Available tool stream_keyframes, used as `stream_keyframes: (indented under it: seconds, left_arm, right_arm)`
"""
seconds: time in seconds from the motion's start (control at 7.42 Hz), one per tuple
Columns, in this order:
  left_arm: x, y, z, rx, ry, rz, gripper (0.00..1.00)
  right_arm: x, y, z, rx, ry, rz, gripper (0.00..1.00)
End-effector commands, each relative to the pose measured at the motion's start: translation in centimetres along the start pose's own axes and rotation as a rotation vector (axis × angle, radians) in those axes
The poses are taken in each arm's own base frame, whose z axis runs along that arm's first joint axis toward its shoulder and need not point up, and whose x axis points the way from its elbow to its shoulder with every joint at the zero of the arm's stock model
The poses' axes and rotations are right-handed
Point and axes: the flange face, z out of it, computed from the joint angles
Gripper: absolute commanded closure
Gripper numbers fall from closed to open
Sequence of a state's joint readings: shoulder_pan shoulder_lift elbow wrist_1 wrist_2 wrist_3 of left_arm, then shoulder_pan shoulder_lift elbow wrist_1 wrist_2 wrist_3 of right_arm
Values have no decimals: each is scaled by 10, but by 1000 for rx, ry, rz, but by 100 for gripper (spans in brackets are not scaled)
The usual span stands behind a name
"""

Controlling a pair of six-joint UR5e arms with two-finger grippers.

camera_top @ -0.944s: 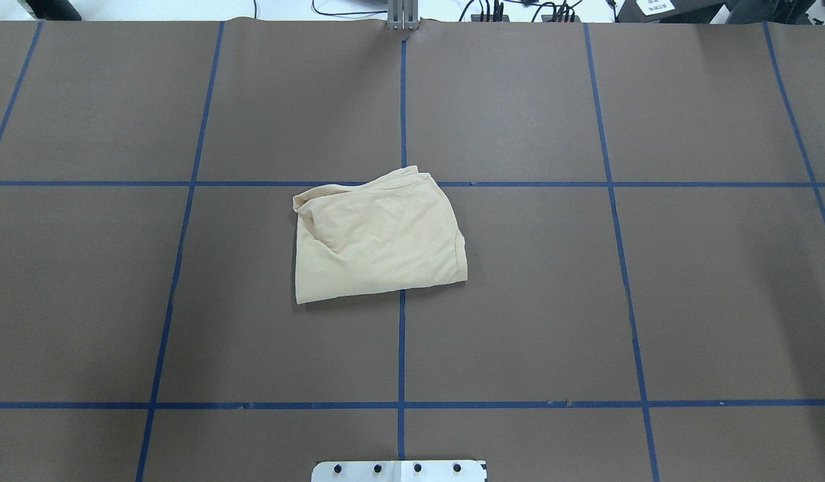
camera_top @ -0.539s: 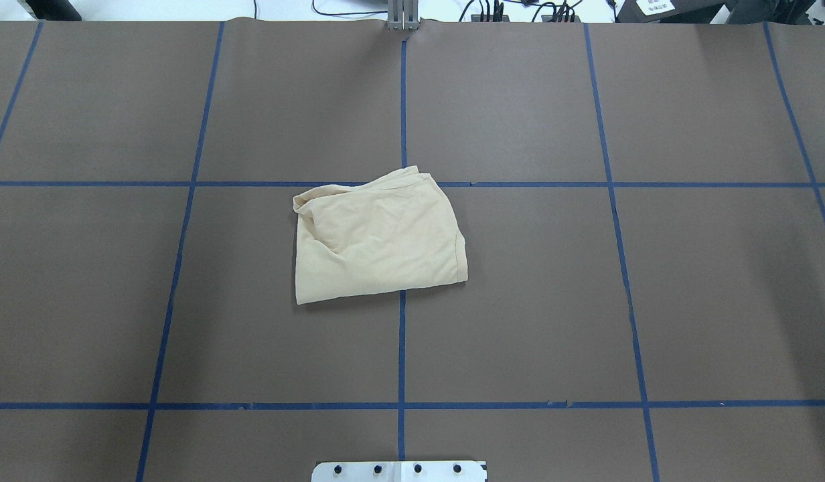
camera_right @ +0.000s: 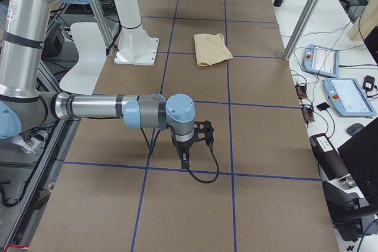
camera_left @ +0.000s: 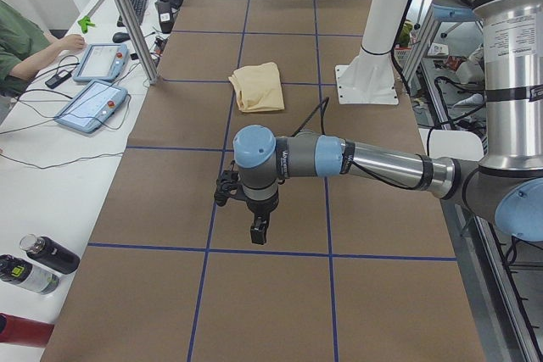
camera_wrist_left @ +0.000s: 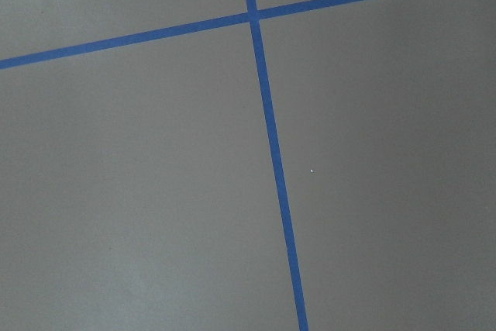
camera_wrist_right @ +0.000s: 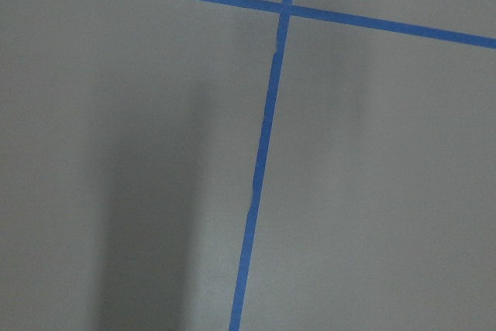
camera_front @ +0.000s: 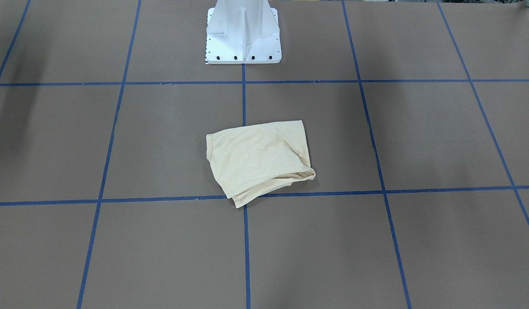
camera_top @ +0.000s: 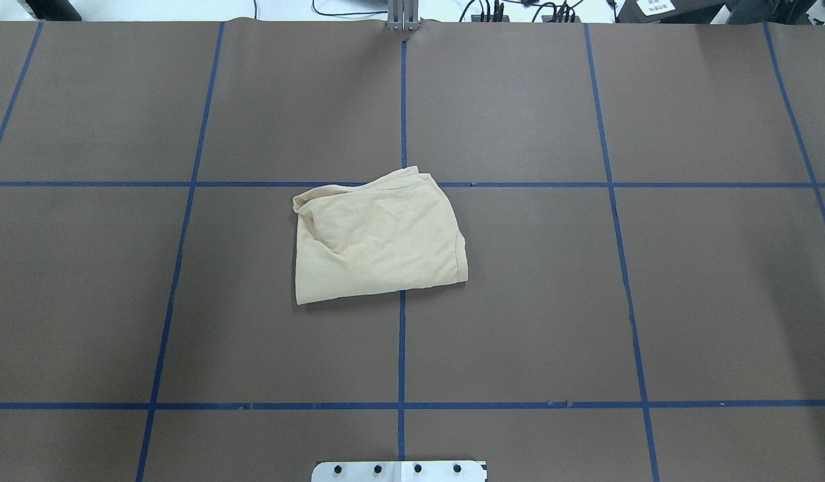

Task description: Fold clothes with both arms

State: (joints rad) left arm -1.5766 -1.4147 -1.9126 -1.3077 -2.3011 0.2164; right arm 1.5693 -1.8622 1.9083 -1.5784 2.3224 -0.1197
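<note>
Folded T-shirt (camera_top: 379, 237) on taped brown table (camera_top: 586, 301)

One camera looks down from behind me, at six o'clock; another faces me from twelve. Both see the shirt (camera_top: 379, 241).

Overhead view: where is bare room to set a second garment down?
Bare: the squares either side of the folded T-shirt, and the far row beyond the blue tape line. Taken: the centre, where the shirt lies over the tape crossing, and the near edge at the white base plate. Outside this view, left arm and right arm overhang the ends.
</note>
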Motion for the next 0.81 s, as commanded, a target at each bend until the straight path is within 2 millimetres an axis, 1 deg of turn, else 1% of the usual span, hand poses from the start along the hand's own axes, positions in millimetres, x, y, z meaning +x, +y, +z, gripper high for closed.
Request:
stream_keyframes:
  seconds: [0.0,0.13,0.27,0.67]
  left_arm:
    - [-8,17,-1,7,3,-3,0]
    - [-9,22,-1,19,39,13,0]
    - [-10,35,6,23,89,-1,0]
    - [-7,39,6,63,138,9,0]
  right_arm:
    - [0,1,0,0,-2,0,0]
    - [0,1,0,0,-2,0,0]
    - [0,1,0,0,-2,0,0]
    - [0,1,0,0,-2,0,0]
